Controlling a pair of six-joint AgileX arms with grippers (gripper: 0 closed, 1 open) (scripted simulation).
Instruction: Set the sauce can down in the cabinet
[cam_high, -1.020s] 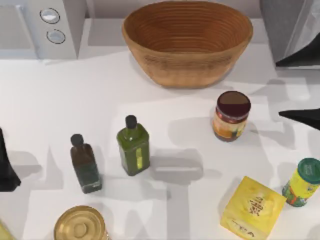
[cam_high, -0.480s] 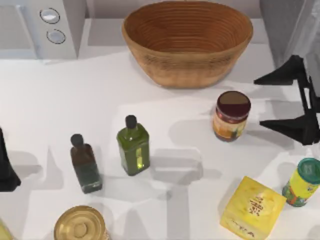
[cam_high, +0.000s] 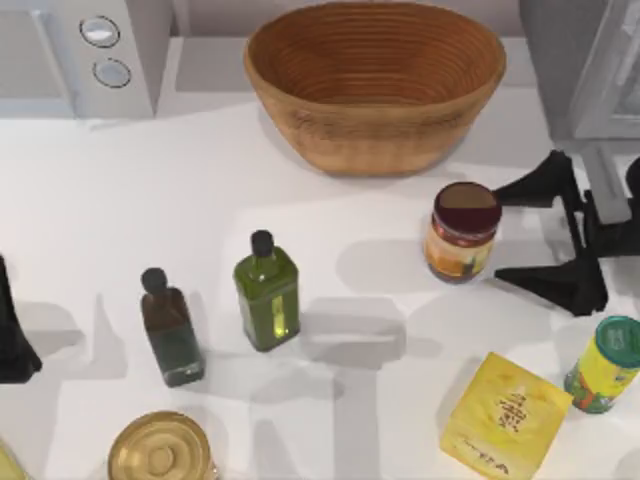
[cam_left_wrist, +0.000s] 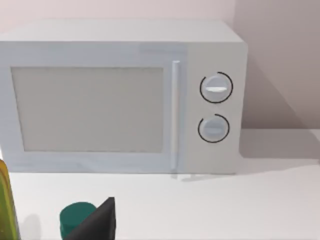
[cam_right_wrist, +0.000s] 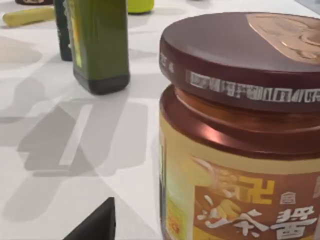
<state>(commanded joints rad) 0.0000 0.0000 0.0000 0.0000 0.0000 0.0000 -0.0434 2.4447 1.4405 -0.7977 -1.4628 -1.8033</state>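
From above, the can (cam_high: 463, 231) stands ungrasped on the counter (cam_high: 150, 200) toward its right edge, the right pincer (cam_high: 510, 235) spread wide beside it; the cabinet (cam_high: 585, 60) occupies the far right corner. In the right wrist view, the can (cam_right_wrist: 240, 130) looms close. Grasping, carrying and placing remain. The left pincer (cam_high: 15, 340) is parked at the left edge; whether it is open cannot be told.

We see a short sauce can (cam_high: 462, 232) with maroon-brown lid and orange-yellow label, a ribbed tan wicker basket (cam_high: 375, 85), a green glass bottle (cam_high: 267, 295) with black cap, a gold-topped can (cam_high: 162, 449), and a white table (cam_high: 130, 190).
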